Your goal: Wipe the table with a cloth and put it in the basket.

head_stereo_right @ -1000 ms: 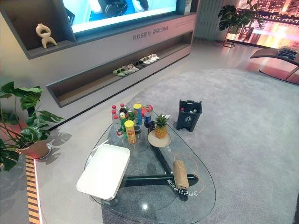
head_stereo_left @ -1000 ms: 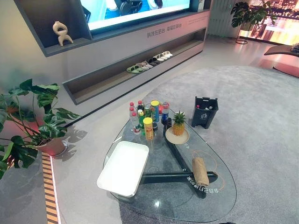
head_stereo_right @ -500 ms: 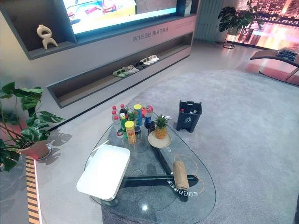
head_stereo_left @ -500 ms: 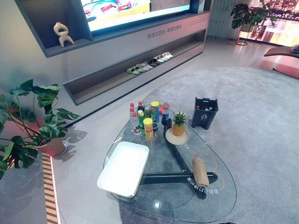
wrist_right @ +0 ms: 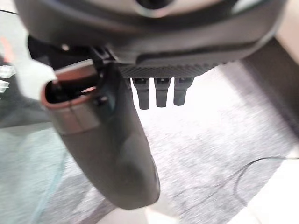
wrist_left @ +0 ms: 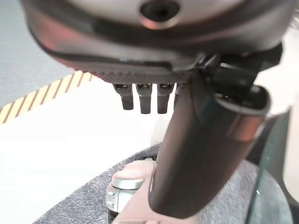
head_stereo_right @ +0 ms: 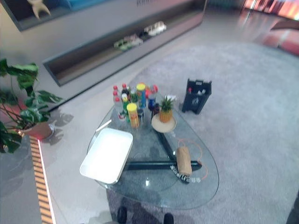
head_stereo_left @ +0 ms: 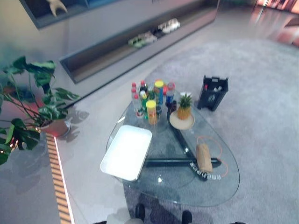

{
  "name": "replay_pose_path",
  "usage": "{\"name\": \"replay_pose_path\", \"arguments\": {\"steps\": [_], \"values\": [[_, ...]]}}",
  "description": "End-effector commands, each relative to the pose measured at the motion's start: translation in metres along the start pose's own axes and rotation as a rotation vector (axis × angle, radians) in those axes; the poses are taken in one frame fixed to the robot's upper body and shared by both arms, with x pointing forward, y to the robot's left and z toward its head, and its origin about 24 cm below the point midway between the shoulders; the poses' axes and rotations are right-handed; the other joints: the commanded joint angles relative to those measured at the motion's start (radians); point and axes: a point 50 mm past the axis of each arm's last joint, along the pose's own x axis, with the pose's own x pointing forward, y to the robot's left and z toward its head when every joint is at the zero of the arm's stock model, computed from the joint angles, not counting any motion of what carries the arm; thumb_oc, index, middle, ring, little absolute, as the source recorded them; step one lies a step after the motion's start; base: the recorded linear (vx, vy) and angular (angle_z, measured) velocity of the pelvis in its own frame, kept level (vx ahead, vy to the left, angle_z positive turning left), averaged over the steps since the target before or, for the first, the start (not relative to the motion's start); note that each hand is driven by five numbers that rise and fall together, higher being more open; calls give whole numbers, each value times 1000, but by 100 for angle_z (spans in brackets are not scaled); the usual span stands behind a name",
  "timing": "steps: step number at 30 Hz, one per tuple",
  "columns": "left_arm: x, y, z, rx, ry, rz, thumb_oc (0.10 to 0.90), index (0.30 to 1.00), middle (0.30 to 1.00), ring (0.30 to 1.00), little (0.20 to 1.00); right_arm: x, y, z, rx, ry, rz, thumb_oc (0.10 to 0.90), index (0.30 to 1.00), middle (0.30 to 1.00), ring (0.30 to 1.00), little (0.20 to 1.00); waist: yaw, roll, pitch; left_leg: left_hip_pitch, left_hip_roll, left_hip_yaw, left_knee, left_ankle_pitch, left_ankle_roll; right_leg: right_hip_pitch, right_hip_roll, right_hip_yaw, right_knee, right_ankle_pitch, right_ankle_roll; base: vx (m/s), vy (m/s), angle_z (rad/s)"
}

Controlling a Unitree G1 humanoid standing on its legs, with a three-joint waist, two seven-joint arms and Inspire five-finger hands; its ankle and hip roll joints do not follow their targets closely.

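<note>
In the left eye view the rolled beige cloth [head_stereo_left: 203, 157] lies on the glass table [head_stereo_left: 219, 189], toward its near right part, beside a thin orange line printed on the glass. The white tray [head_stereo_left: 126, 152] lies at the left side.

In the right eye view the crowded bottles [head_stereo_right: 133, 102] and the pineapple [head_stereo_right: 165, 110] on its plate [head_stereo_right: 163, 123] stand at the far end; a wide wipe could knock them over. The dark basket [head_stereo_right: 196, 95] stands on the carpet beyond the table, so the table itself is in the way of the carry.

In the left wrist view the left hand [wrist_left: 201, 135] hangs over the floor, fingers straight, holding nothing.

In the right wrist view the right hand [wrist_right: 107, 135] is likewise relaxed and empty.
</note>
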Motion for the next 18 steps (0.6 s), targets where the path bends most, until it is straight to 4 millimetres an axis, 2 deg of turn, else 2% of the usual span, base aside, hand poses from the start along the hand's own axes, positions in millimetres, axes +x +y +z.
{"name": "replay_pose_path", "arguments": {"steps": [1, 5, 7, 8, 10, 13, 18], "values": [[-5, 32, 69, -108, -234, 107, 800, 900, 900, 900, 900, -2, -36, 31, 27, -66, -124, 800, 900, 900, 900, 900, 14, -47, 89, 15, -25, -76, -1, -79, 9, -55, -45, 24, 4, 43, 20, -121, 21, -5], [-17, 40, 124, -196, -450, 92, 800, 900, 900, 900, 900, -5, -57, 42, 112, -148, -165, 800, 900, 900, 900, 900, 7, -50, 145, -24, -31, -84, 2, -67, 15, -90, -41, 33, 38, 29, 18, -152, -12, 0], [-26, 37, 155, -201, -535, 104, 800, 900, 900, 900, 900, -9, -63, 60, 185, -210, -182, 800, 900, 900, 900, 900, 7, -54, 190, -84, -34, -87, 40, -59, 13, -159, -40, 29, 112, 12, 15, -209, -74, 3], [-26, 37, 156, -201, -538, 105, 800, 900, 900, 900, 900, -9, -63, 61, 188, -213, -183, 800, 900, 900, 900, 900, 7, -54, 191, -89, -35, -88, 44, -60, 13, -164, -41, 29, 117, 11, 15, -147, -75, 11], [-32, 39, 173, -204, -570, 119, 800, 900, 900, 900, 900, -13, -68, 76, 239, -249, -202, 800, 900, 900, 900, 900, 7, -58, 226, -155, -41, -89, 127, -74, 11, -219, -45, 21, 184, -6, 12, -153, -87, 16], [-38, 47, 186, -202, -583, 150, 800, 900, 900, 900, 900, -19, -76, 96, 303, -301, -216, 800, 900, 900, 900, 900, 5, -71, 262, -244, -47, -91, 238, -97, 11, -301, -46, 12, 277, -28, 7, -148, -82, 7], [-40, 53, 189, -219, -573, 176, 800, 900, 900, 900, 900, -25, -81, 113, 336, -357, -255, 800, 900, 900, 900, 900, 6, -77, 284, -332, -54, -93, 329, -125, 22, -399, -43, 22, 372, -57, 5, -81, -44, 3]]}}
